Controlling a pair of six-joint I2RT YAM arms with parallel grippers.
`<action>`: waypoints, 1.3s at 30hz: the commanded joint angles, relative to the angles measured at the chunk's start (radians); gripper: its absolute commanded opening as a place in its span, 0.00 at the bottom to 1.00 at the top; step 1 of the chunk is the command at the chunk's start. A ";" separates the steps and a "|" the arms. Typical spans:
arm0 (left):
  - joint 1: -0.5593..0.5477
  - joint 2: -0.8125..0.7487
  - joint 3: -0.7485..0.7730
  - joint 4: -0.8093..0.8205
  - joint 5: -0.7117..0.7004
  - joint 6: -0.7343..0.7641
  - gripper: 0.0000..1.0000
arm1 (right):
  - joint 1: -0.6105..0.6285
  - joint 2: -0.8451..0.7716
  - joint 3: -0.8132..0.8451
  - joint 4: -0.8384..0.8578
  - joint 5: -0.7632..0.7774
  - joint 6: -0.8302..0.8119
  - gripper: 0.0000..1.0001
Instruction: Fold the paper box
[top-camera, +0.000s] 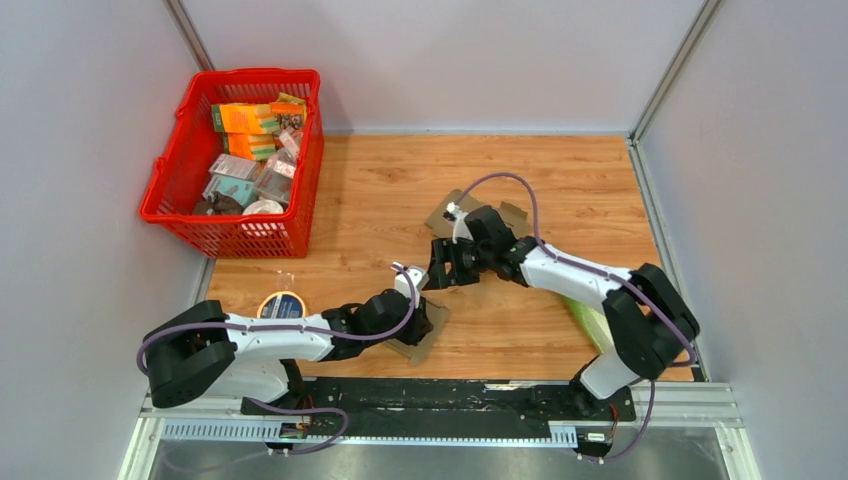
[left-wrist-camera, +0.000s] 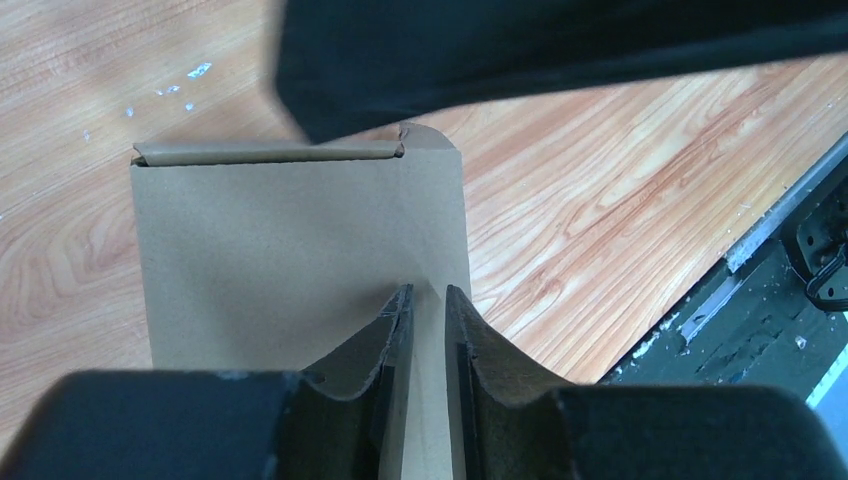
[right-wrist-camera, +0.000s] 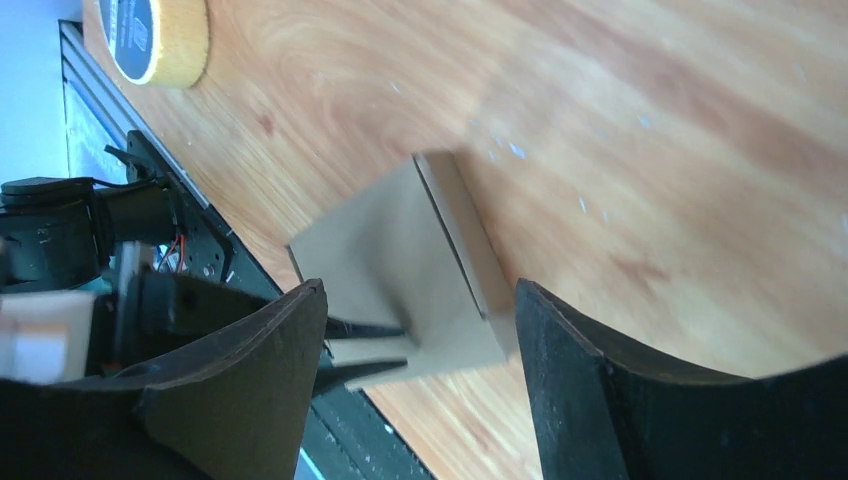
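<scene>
The paper box (left-wrist-camera: 270, 250) is a flat brown cardboard piece with a folded lip along its far edge, resting on the wooden table. My left gripper (left-wrist-camera: 428, 292) is slightly open over the box's right side. From above, the paper box (top-camera: 428, 338) shows under my left gripper (top-camera: 418, 318) near the table's front edge. My right gripper (top-camera: 440, 268) hangs open just beyond it. In the right wrist view the paper box (right-wrist-camera: 400, 250) lies below my right gripper (right-wrist-camera: 420, 290), whose jaws stand wide with nothing between them. The left fingers (right-wrist-camera: 365, 328) are over the box's top.
A red basket (top-camera: 170, 190) of small packages stands at the back left. A roll of tape (top-camera: 281, 304) lies beside the left arm. Another brown cardboard piece (top-camera: 450, 205) lies under the right arm. A green item (top-camera: 590, 322) sits by the right arm's base.
</scene>
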 joint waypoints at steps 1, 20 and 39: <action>0.000 -0.012 -0.012 -0.005 0.005 0.010 0.27 | 0.033 0.139 0.122 -0.036 -0.107 -0.193 0.71; 0.003 -0.222 -0.029 -0.121 -0.012 -0.035 0.38 | 0.086 0.239 0.035 0.111 -0.049 -0.140 0.56; 0.010 -0.813 -0.228 -0.638 -0.119 -0.788 0.62 | -0.005 0.270 -0.143 0.332 -0.118 0.061 0.32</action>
